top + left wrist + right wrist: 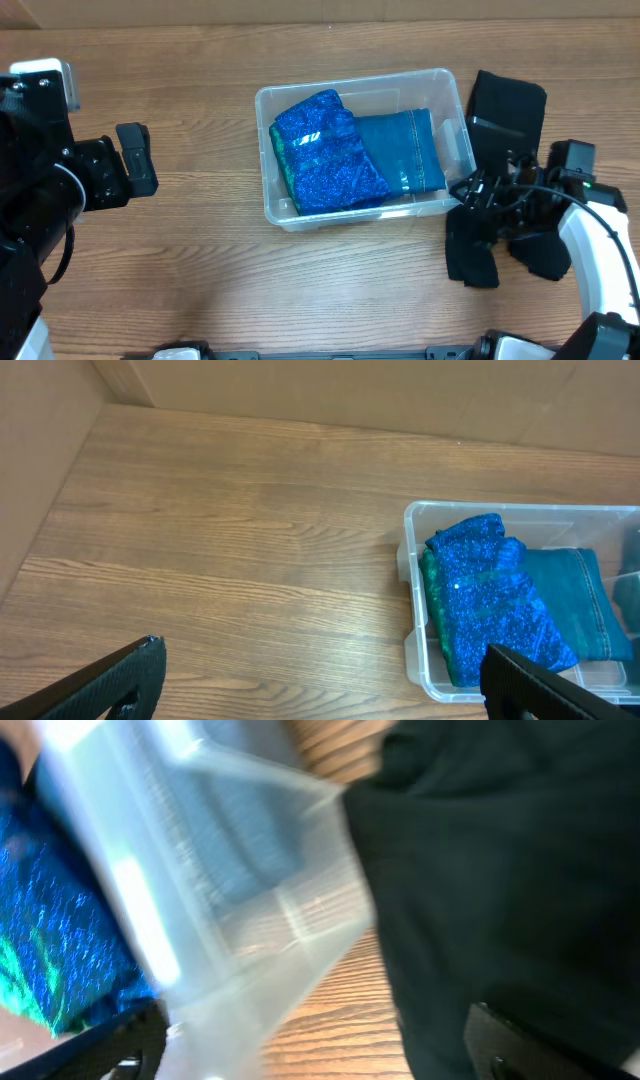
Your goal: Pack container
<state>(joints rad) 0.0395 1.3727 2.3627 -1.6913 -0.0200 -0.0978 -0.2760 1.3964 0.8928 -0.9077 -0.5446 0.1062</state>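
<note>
Overhead: showing container (350, 214) midway along tabletop's far edge, holding blue cloths (330, 150). Hovering right end effector (476, 192), spread open, over black cloth (470, 255) near right edge; holding left end effector (138, 160) open. Next, probably: pinching one fold, clearing rim.

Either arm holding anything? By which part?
Nothing held. Left gripper is open above the table; right gripper is open too, over the black cloth beside the container.

I'm working in what looks like a robotics lab cell: a wood-grain table (200, 270) boxed in by plain brown boards (40, 460), with my left arm (40, 190) and cabled right arm (600, 250) reaching in from either side.
</note>
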